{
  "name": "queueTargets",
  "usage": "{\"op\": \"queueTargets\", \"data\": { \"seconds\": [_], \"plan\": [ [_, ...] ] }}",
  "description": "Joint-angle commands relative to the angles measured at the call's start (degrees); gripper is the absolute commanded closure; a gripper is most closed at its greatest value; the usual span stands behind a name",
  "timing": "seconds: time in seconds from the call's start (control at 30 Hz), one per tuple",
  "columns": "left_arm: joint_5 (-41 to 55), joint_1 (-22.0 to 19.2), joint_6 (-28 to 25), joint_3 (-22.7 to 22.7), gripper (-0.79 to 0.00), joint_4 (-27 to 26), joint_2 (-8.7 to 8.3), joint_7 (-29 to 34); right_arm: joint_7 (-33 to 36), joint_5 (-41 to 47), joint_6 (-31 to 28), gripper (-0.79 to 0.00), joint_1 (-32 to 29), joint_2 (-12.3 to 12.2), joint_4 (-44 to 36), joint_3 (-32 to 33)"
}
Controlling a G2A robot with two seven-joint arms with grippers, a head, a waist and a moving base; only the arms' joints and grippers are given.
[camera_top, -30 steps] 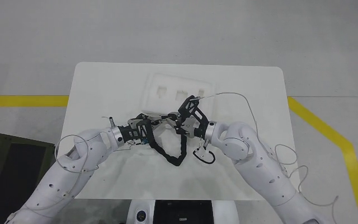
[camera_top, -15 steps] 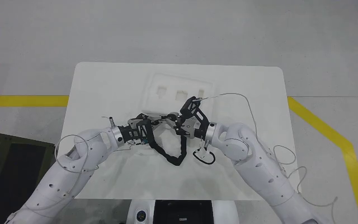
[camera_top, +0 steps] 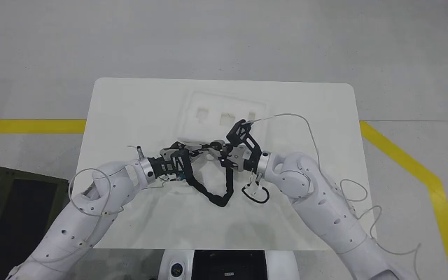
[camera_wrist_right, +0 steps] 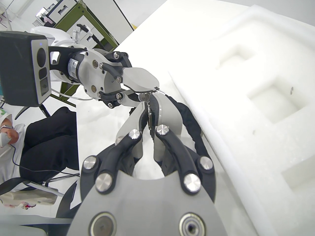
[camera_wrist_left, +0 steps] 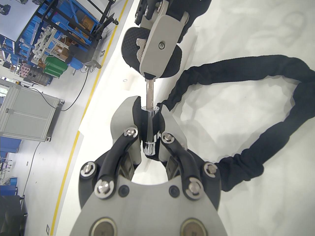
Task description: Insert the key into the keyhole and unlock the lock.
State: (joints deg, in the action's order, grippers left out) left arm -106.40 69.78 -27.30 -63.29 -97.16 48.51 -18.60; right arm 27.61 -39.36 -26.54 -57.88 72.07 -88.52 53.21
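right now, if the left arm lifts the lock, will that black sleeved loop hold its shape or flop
Probably flops: the black sleeved loop droops from the lock cylinder in uneven bends, its cloth cover wrinkled. It likely drags with some weight, being thick. The polished cylinder looks slippery, though the left gripper clamps it.

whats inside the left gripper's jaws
The chrome lock cylinder, clamped in the left gripper, with its black sleeved chain trailing off. The key, held by the right gripper, meets the cylinder's end; how far the blade is in is hidden.
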Motion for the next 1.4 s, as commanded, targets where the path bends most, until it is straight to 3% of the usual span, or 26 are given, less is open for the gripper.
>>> {"op": "queueTargets", "data": {
  "seconds": [0.0,0.77,0.8,0.9,0.93,1.0,1.27,1.33,1.37],
  "plan": [
    [0.0,0.0,0.0,0.0,0.000,0.0,0.00,0.0,0.1,0.1,0.0,0.000,0.1,0.0,0.0,-0.1],
    [0.0,0.0,0.0,0.0,0.000,0.0,0.00,0.0,-0.1,1.7,-1.4,0.000,3.4,1.3,4.5,-2.7],
    [0.0,0.0,0.0,0.0,0.000,0.0,0.00,0.0,-0.1,1.7,-1.4,-0.068,3.5,1.4,4.6,-2.7],
    [0.0,0.0,0.0,0.0,0.000,0.0,0.00,0.0,-0.3,1.6,-1.6,-0.422,3.4,1.4,4.5,-2.7],
    [0.0,0.0,0.0,0.0,0.000,0.0,0.00,0.0,-0.4,1.5,-1.7,-0.591,3.2,1.4,4.3,-2.6],
    [0.0,0.0,0.0,0.0,0.000,0.0,0.00,0.0,-0.4,1.1,-1.8,-0.677,2.9,1.3,3.6,-2.3],
    [0.0,0.0,0.0,0.0,0.000,0.0,0.00,0.0,-0.6,0.1,-2.3,-0.711,0.8,0.7,0.3,-0.5],
    [0.0,0.0,0.0,0.0,0.000,0.0,0.00,0.0,-0.6,-0.6,-2.1,-0.634,-0.1,0.4,-0.7,0.5],
    [0.0,0.0,0.0,0.0,0.000,0.0,0.00,0.0,-0.6,-0.9,-2.0,-0.465,-0.7,0.2,-1.4,1.1]
  ]
}}
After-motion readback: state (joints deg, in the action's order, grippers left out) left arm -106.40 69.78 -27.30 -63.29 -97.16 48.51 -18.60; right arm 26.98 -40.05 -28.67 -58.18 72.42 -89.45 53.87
